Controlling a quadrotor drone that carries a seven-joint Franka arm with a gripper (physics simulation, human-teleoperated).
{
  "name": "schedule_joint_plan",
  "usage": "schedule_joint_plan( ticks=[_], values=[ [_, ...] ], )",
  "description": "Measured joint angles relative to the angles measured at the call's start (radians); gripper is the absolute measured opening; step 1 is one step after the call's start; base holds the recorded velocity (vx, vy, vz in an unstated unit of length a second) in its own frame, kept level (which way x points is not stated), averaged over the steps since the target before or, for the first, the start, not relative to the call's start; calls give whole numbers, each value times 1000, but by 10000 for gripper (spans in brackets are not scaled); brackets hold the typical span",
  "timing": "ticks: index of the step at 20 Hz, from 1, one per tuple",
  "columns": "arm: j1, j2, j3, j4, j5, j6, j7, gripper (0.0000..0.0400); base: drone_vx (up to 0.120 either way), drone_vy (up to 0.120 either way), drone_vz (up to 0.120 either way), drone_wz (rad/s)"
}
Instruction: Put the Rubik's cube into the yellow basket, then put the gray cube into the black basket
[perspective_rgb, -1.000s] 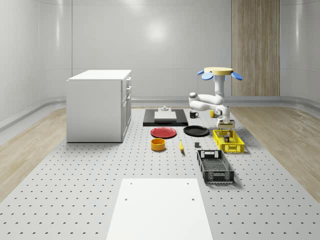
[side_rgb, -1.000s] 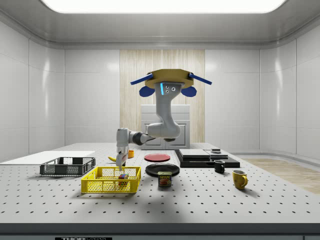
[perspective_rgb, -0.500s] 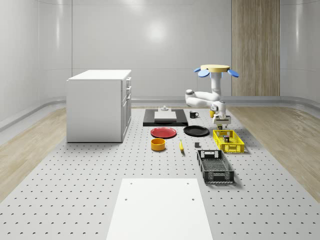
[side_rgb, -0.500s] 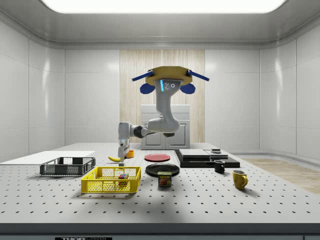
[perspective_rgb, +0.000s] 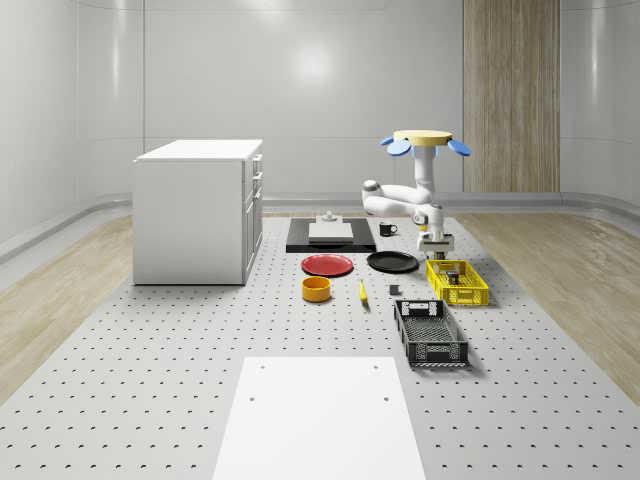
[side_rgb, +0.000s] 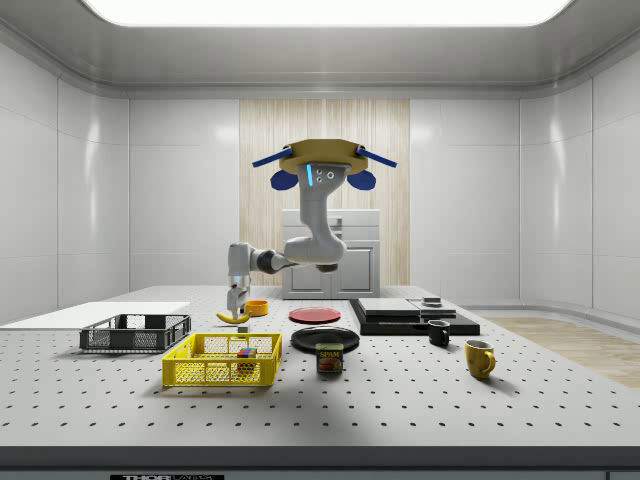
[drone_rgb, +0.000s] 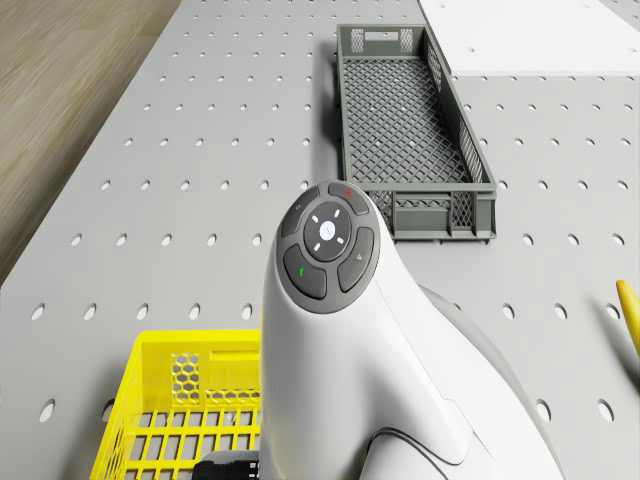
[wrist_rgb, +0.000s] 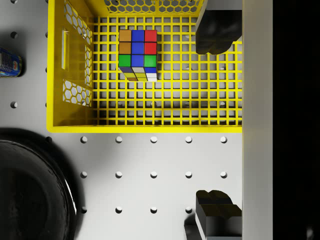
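While my drone (perspective_rgb: 422, 140) hovers beside the yellow basket (perspective_rgb: 457, 282), side view puts my gripper (side_rgb: 235, 303) above its rim. Wrist view reveals the Rubik's cube (wrist_rgb: 138, 54) resting inside, my fingers (wrist_rgb: 218, 216) apart and empty; next I should seek the gray cube.

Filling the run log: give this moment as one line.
Rubik's cube: in yellow basket | hand: open, empty, above basket edge | drone: hovering | gray cube: pending

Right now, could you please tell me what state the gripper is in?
Gripper: open, holding nothing, above the edge of the yellow basket; the Rubik's cube lies inside it.
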Motion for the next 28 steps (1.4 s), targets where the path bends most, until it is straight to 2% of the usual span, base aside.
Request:
schedule_joint_plan(
  ticks=[7, 15, 28],
  values=[
    [-1, -4, 1, 0, 2, 4, 1, 400, 120, -120, 0, 0],
    [-1, -8, 2, 0, 3, 7, 1, 400, 0, -120, 0, 0],
    [-2, -13, 2, 0, 5, 12, 2, 400, 0, -120, -117, 0]
  ],
)
